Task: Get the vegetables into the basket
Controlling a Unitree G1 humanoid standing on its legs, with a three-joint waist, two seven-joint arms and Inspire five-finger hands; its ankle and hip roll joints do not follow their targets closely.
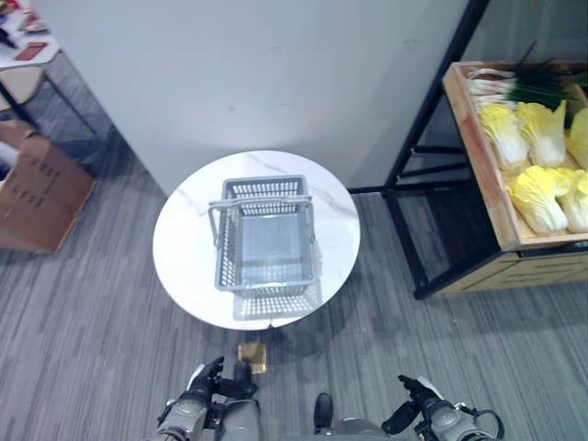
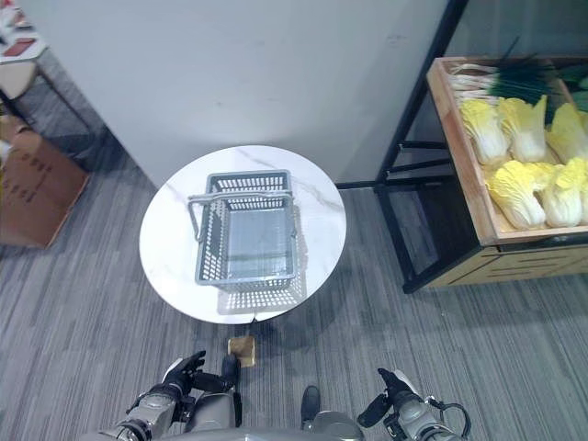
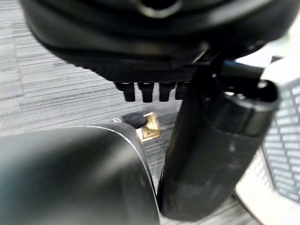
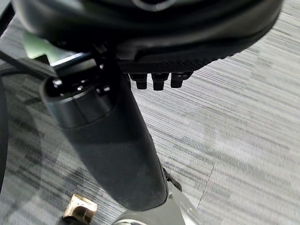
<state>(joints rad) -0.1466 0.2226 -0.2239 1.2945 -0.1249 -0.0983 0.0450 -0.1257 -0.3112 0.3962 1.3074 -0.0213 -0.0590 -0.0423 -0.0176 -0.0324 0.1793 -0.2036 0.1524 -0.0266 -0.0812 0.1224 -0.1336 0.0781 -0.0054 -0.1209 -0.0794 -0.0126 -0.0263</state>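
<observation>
Round white worktop (image 1: 184, 248) on grey floor (image 1: 92, 322); grey basket (image 1: 264, 237) empty. Yellow cabbages (image 1: 537, 197) in crate (image 1: 487, 184). Left hand (image 1: 213, 378), right hand (image 1: 409, 404) loose, empty.

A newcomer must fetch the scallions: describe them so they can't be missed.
Find the black shelf rack right of the round white table; its wooden crate holds vegetables. The scallions lie at the crate's far end, thin and white-and-dark-green, unlike the plump yellow cabbages nearer.
</observation>
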